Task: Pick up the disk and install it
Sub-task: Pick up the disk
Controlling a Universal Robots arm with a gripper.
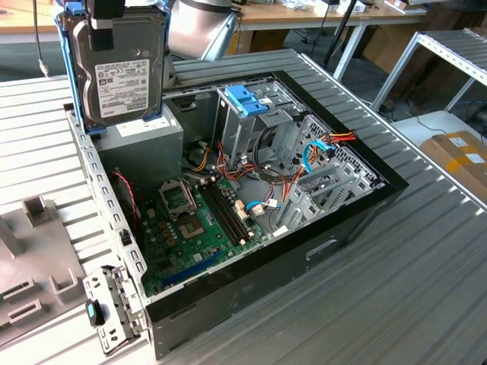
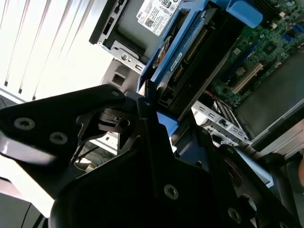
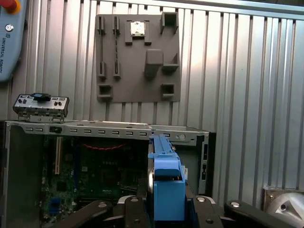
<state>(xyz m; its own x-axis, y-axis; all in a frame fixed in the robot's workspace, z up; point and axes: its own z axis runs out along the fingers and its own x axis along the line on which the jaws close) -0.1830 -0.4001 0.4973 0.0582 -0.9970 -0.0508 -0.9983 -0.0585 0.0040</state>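
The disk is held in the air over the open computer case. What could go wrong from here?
1. The fingers hold the disk by its upper edge. If it slips, it could fall onto the grey metal box or the motherboard below.
2. Loose red and orange cables lie beside the drive cage. The disk might snag them on its way in.

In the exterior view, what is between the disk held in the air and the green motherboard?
A grey metal box in the corner of the open case lies there, under the disk and next to the motherboard, as the exterior view shows.
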